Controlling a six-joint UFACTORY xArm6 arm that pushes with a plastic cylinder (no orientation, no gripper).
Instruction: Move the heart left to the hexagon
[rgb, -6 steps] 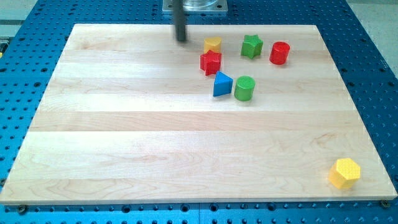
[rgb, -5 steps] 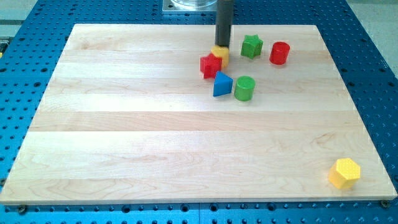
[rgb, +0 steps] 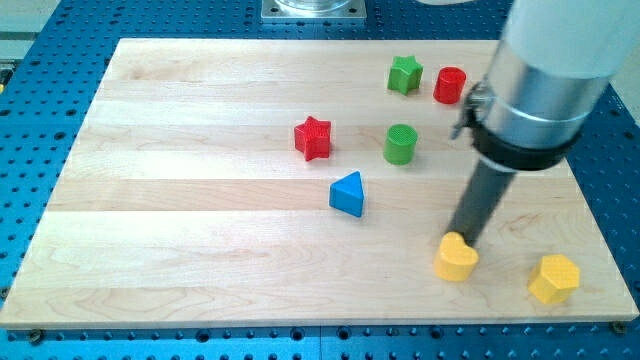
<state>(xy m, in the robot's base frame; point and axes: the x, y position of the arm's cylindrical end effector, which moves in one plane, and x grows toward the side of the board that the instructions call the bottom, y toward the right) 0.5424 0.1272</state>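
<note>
Wooden board (rgb: 200, 200) on a blue pegboard; no claw here, just my tip (rgb: 462, 243) touching the yellow heart (rgb: 456, 259). It's near the yellow hexagon (rgb: 554, 278), on the view's left, so nearly done.

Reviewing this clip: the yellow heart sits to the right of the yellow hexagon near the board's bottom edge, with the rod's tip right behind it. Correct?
Not quite. The camera view shows the yellow heart to the left of the yellow hexagon, not the right. Both are near the board's bottom edge, and my tip is right behind the heart.
</note>
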